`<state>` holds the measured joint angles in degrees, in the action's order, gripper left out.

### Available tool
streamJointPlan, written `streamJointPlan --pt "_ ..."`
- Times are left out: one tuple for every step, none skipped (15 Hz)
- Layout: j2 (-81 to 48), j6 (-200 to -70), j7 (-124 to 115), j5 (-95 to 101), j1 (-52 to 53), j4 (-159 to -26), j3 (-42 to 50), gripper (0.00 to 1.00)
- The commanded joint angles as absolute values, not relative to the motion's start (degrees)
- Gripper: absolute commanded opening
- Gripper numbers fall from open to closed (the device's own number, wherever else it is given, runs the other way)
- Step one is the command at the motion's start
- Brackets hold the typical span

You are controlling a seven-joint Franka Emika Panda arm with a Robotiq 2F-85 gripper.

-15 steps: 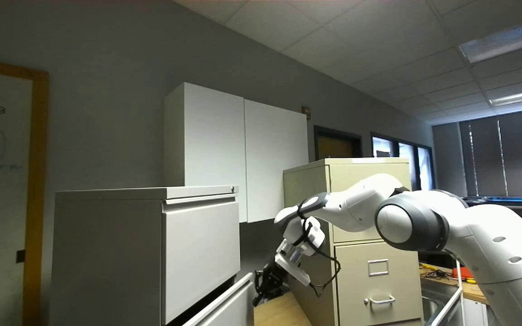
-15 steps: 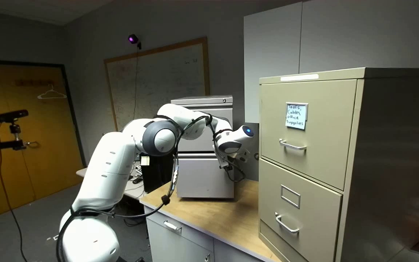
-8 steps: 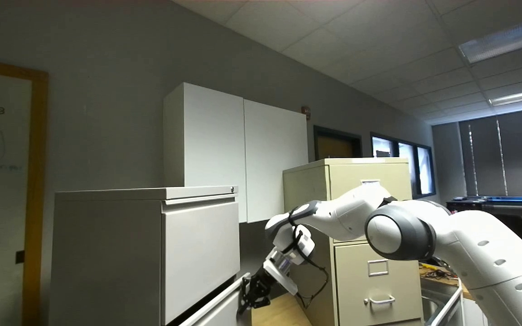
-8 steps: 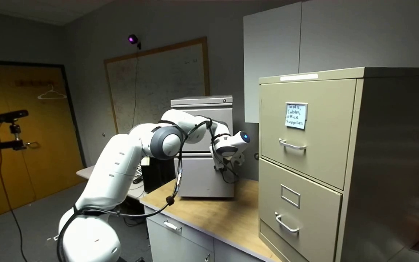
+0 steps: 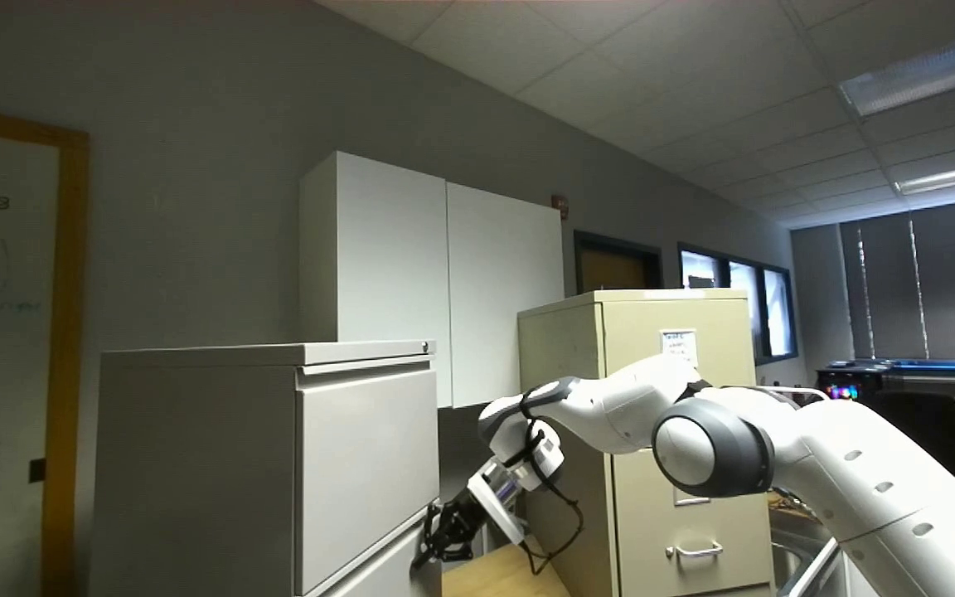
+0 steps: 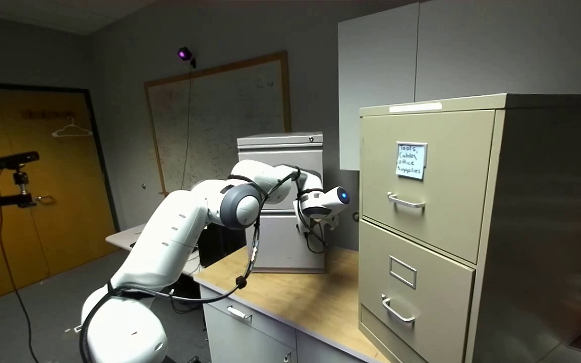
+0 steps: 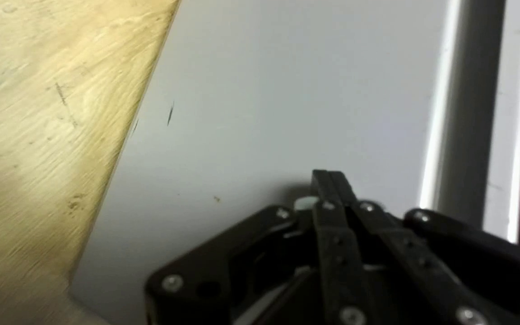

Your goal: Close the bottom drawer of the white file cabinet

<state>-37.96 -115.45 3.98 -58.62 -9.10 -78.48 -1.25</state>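
Note:
The white file cabinet [image 5: 196, 464] stands on the wooden counter; it also shows in an exterior view [image 6: 280, 141]. Its bottom drawer [image 5: 390, 574] sits close under the upper drawer front, with its top lip showing as a thin strip. The drawer front also shows in an exterior view [image 6: 280, 247] and fills much of the wrist view [image 7: 264, 113]. My gripper [image 5: 423, 547] is at this front, fingertips against or very near it. In the wrist view the fingers [image 7: 330, 174] are together with nothing between them. In an exterior view the arm's wrist hides the gripper.
A beige cabinet [image 6: 421, 232] with handles stands close beside the arm, also in an exterior view [image 5: 564, 431]. White wall cupboards [image 5: 444, 274] hang above. The wooden counter [image 6: 290, 302] runs below the white cabinet. A cable [image 6: 255, 242] hangs along the arm.
The bottom drawer has moved inward, and the dark gap above it has narrowed to almost nothing. My gripper has come up to the drawer front and moved with it toward the cabinet.

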Motion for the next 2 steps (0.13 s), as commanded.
streamJointPlan --pt "-41.46 -113.81 0.94 -60.04 -8.65 -70.79 -2.57 0.0" --pt "-41.32 -113.24 0.76 -59.59 -8.64 -70.85 -2.33 0.0"
